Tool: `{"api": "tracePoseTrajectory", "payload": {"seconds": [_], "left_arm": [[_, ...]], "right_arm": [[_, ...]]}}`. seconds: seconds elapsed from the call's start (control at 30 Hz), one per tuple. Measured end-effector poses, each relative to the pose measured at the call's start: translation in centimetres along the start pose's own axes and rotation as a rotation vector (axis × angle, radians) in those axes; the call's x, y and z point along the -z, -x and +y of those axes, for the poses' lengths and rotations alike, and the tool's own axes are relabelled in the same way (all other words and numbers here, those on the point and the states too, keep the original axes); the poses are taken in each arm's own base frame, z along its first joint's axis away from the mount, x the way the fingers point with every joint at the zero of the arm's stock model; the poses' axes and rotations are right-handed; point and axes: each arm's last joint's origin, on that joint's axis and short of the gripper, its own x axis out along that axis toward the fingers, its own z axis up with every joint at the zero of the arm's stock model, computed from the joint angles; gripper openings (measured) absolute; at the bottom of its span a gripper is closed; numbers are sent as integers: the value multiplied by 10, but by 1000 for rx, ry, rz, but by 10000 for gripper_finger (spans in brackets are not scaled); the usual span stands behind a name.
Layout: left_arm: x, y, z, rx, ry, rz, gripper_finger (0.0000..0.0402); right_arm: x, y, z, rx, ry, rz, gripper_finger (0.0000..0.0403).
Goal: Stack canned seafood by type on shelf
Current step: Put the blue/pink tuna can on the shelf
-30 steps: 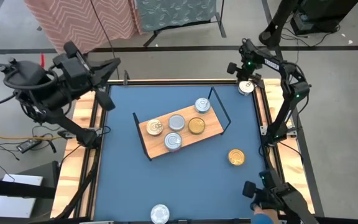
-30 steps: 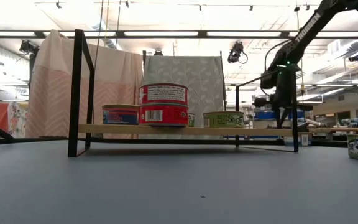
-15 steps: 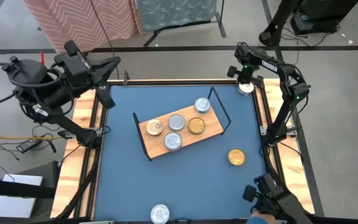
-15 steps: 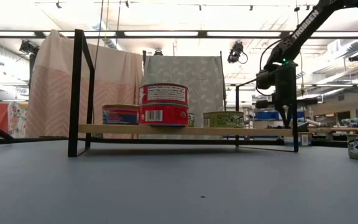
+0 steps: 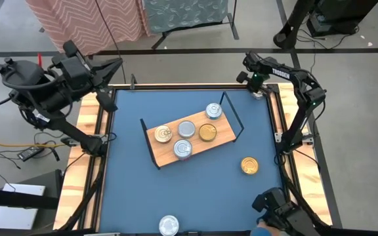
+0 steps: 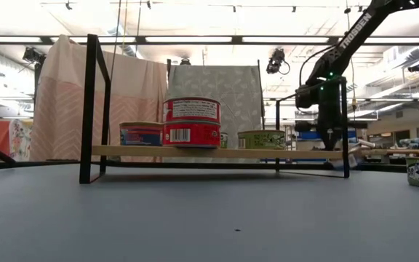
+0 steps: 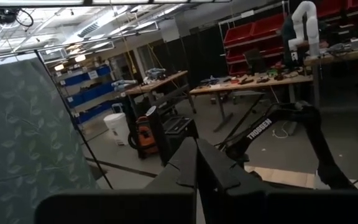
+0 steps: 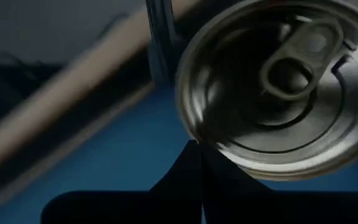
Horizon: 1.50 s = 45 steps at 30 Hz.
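Two dark jointed arms, white lettering, apparently a green light.

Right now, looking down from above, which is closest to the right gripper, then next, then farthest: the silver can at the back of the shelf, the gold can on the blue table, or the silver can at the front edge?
1. Silver can, shelf's back end.
2. Gold can, on the table right of the shelf.
3. Silver can, at the table's front edge.

The right gripper is at the back right corner.

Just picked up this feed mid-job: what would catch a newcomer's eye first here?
The wooden shelf sits askew mid-table with six tins on it, silver and gold lids mixed. A gold tin lies loose on the blue table to the shelf's right, and a silver tin lies at the near edge. The right gripper, jaws shut, hangs over a silver-lidded tin at the far right corner; the left gripper waits beyond the far left corner.
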Motion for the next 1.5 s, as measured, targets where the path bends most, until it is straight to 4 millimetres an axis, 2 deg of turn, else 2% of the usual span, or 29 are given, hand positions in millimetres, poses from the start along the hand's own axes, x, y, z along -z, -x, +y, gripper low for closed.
{"api": "tracePoseTrajectory", "payload": {"seconds": [0.17,0.37,0.7,0.9,1.03,1.33,1.5], "left_arm": [[-1,5,8,-3,15,-9,6],[0,11,17,3,18,-12,6],[2,12,18,29,19,-9,6],[2,12,17,54,27,-17,6],[2,12,17,64,27,-20,6],[1,15,22,63,36,-28,6],[1,16,24,73,37,-32,6]], "right_arm": [[0,3,0,-13,-40,-7,0],[4,10,-8,69,-26,-47,0],[6,10,-9,86,16,-38,0],[24,-2,-16,125,13,-10,0],[36,-19,-18,132,21,26,0],[48,-18,-14,117,51,11,1],[69,-13,-8,107,142,0,1]]}}
